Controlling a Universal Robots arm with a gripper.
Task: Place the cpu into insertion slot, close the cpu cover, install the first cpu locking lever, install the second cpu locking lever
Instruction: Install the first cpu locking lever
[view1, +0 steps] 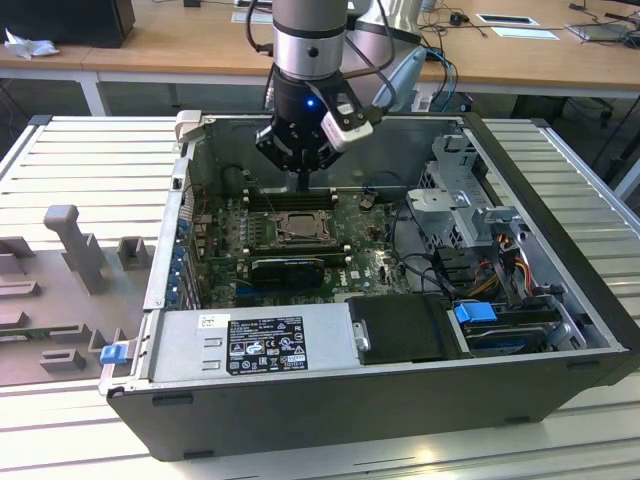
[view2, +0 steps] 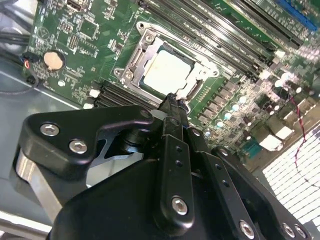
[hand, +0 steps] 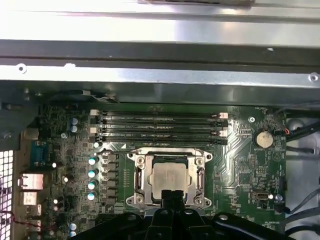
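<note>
Closed, empty pincer (view2: 172, 101) at edge of cpu cover (view2: 141, 51), cpu (view2: 167, 72) within, memory slots (hand: 160, 125) alongside.

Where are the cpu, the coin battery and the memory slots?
cpu (hand: 169, 180), first wrist view, middle of its top.
coin battery (hand: 262, 139), first wrist view, its round face.
memory slots (hand: 160, 125), first wrist view, one middle slot.

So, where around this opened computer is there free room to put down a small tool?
The slatted table is bare on the exterior view's right of the case, and also beyond the grey fixtures on its left. Inside is crowded: the gripper hangs by the insertion slot, and cables fill the right.
</note>
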